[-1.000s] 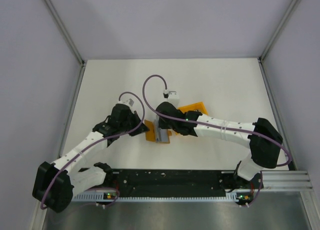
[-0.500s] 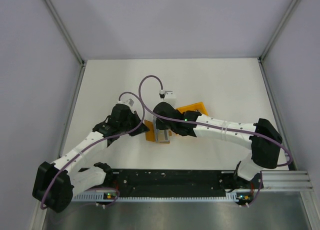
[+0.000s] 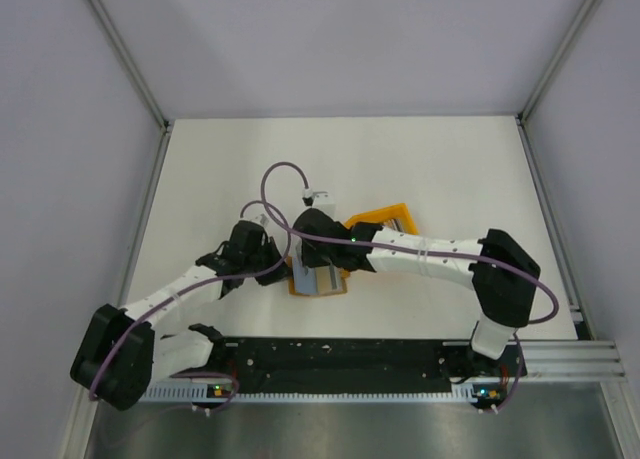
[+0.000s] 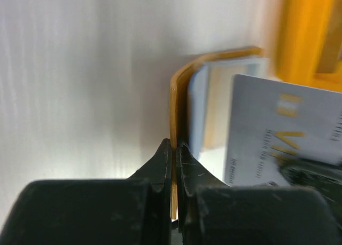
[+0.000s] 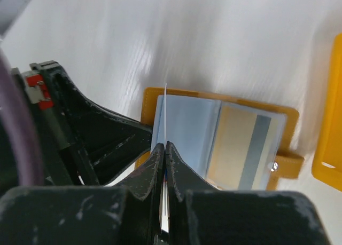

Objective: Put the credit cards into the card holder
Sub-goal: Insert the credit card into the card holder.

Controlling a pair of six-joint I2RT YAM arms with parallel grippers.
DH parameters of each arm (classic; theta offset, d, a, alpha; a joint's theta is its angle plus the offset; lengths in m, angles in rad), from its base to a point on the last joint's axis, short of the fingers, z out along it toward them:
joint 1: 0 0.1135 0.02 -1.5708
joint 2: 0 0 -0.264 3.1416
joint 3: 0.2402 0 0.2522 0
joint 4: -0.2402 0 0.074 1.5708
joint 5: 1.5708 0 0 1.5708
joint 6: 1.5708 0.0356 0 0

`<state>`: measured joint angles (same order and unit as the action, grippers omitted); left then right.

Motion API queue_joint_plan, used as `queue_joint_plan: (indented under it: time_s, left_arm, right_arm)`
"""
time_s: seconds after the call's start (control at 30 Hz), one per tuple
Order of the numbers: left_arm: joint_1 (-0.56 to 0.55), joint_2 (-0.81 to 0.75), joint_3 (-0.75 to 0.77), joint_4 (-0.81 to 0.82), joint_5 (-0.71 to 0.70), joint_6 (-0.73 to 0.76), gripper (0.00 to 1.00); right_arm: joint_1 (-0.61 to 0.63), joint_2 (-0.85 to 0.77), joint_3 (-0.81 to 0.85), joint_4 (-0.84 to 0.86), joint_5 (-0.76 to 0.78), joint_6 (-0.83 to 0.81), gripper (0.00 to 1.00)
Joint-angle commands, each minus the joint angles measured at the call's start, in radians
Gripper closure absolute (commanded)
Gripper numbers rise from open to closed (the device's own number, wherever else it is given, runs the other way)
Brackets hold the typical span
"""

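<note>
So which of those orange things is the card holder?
Look near the middle of the white table. The card holder lies opened like a book. Unlike the bright orange bin beside it, it is mustard-coloured, with clear card sleeves inside.

Card holder [image 5: 240,133] lying open on the tabletop [image 3: 450,159], left pincer [image 4: 173,143] on its left edge; right pincer [image 5: 164,144] above, credit card [image 4: 283,133] upright over the left half; bin [image 3: 378,214] just behind-right.

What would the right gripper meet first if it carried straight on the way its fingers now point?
Most likely the open card holder: the card pinched edge-on in the right gripper leads the way and points at the holder's blue-grey sleeve. Depth is unclear, so the gap cannot be judged.
</note>
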<state>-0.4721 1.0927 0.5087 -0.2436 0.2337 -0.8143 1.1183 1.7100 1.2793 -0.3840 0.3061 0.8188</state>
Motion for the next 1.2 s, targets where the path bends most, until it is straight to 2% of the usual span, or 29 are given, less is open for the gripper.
queue_joint_plan:
  time_s: [0.0, 0.23, 0.43, 0.83, 1.17]
  left_arm:
    - [-0.002, 0.062, -0.075, 0.112, -0.019, -0.026, 1.00]
    - [0.000, 0.110, -0.119, 0.141, -0.065, -0.023, 1.00]
    - [0.000, 0.115, -0.136, 0.175, -0.060, -0.032, 1.00]
    - [0.000, 0.102, -0.156, 0.181, -0.065, -0.062, 1.00]
    - [0.001, 0.099, -0.165, 0.187, -0.063, -0.074, 1.00]
  right_arm:
    - [-0.014, 0.027, 0.029, 0.042, -0.096, -0.006, 1.00]
    - [-0.112, -0.053, -0.151, 0.215, -0.234, 0.022, 1.00]
    - [-0.137, -0.076, -0.287, 0.315, -0.341, 0.072, 1.00]
    - [-0.161, -0.116, -0.511, 0.537, -0.254, 0.174, 1.00]
    - [-0.172, -0.136, -0.618, 0.668, -0.228, 0.247, 1.00]
